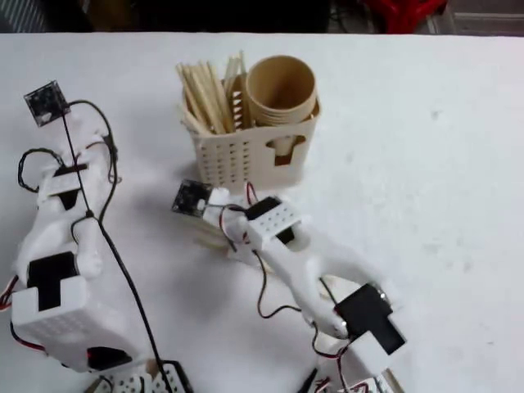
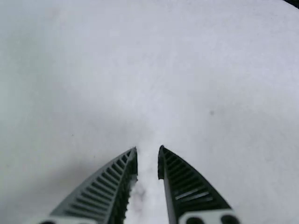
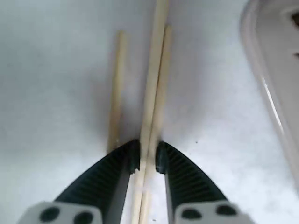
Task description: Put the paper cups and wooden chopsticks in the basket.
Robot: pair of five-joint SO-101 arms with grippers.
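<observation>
Here, your right gripper [image 3: 147, 156] has its two dark jaws drawn in against a chopstick pair [image 3: 150, 116] lying on the white table [image 1: 426, 164]. The two sticks run lengthwise between the jaws, one partly over the other, and the jaws touch them on either side. A third chopstick [image 3: 117, 84] lies just beside that pair, outside the jaws and roughly parallel to it. The rounded pale edge of the basket [image 3: 275, 70] is near, on the far side of the pair from the third stick.

In the high view, your right arm [image 1: 303, 262] reaches from the near edge toward the middle of the table, and its wrist sits just in front of the basket [image 1: 237, 155]. The loose sticks [image 1: 209, 240] show on the table beside the wrist. The basket stands upright. It holds a bundle of chopsticks [image 1: 209, 94] on one side and a stack of paper cups [image 1: 281, 86] on the other.

Your left gripper [image 2: 147, 161] points at bare table with its jaws a narrow gap apart and nothing between them. Your left arm [image 1: 57, 237] is well apart from the basket.
</observation>
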